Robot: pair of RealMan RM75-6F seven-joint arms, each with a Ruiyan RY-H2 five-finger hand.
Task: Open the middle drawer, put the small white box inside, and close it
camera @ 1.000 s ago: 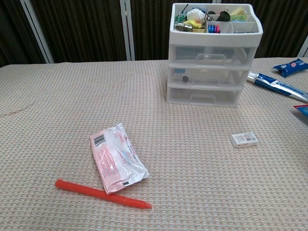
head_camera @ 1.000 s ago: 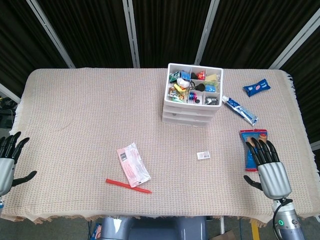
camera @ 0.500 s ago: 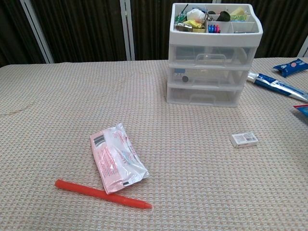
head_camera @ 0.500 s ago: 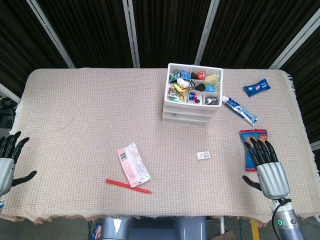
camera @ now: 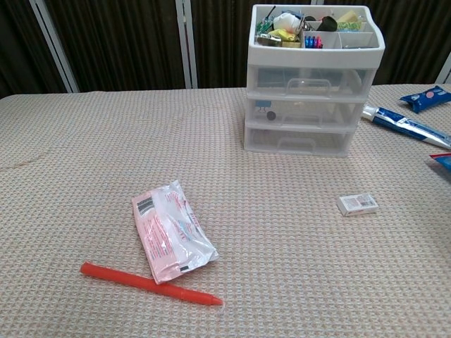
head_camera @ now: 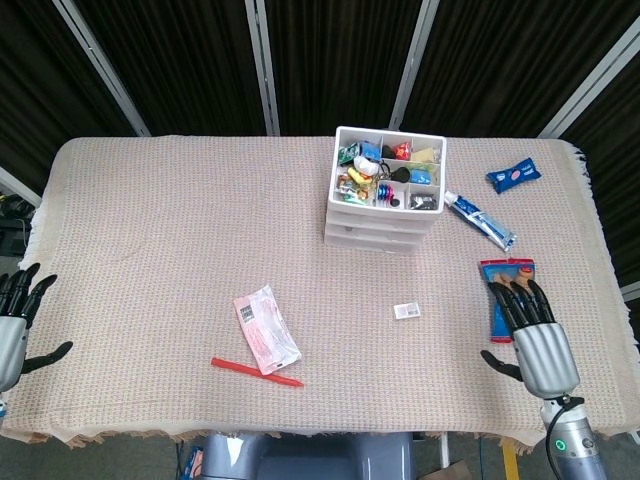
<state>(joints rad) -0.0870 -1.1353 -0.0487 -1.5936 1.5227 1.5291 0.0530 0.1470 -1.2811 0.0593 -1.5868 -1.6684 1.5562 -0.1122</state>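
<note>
A white three-drawer unit stands at the back middle of the table, all its drawers shut; the middle drawer has a clear front with a handle. The small white box lies flat on the cloth in front of the unit, a little to the right. My right hand hovers open, fingers spread, at the table's right front, well right of the box. At the left front edge my left hand is open, far from both. Neither hand shows in the chest view.
The unit's top tray holds several small items. A pink packet and a red pen lie front left. A toothpaste tube, a blue wrapper and a red-blue packet lie on the right, the last under my right hand's fingertips.
My right hand has drifted slightly left. The left hand has barely moved. Box and drawers are unchanged.
</note>
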